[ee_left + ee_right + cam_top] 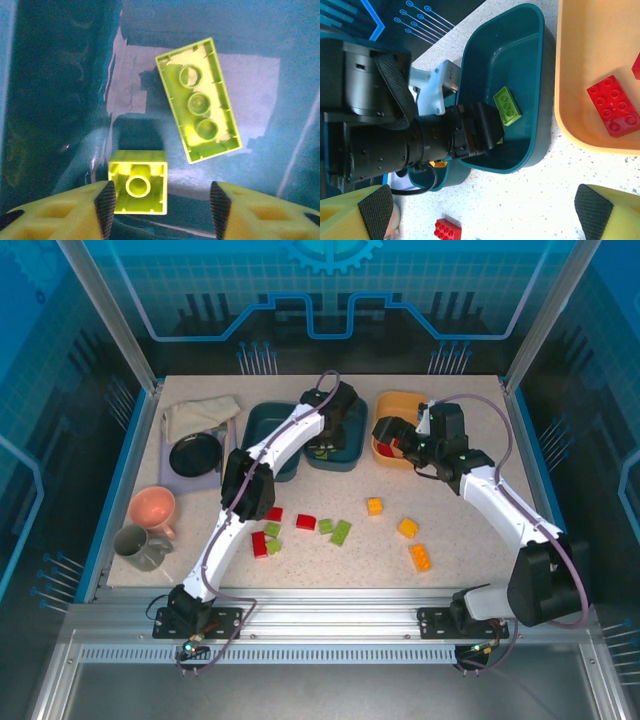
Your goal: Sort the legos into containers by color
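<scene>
The left gripper (161,207) hangs inside one dark teal rounded plastic tub (60,100), jaws wide apart and gripping nothing. Two light green plastic bricks lie studs-down on the tub floor: a square one (138,182) between the pads, close to one of them, and an oblong one (200,100) further in. The right gripper (484,215) hovers by the light orange plastic tub (580,75), jaws wide and empty. An oblong red brick (614,106) lies in that tub. A second dark teal tub (262,425) stands just left of the first. On the speckled table (470,560) lie ten loose bricks: three red ones (306,522), four green ones (341,533) and three orange-yellow ones (420,557).
</scene>
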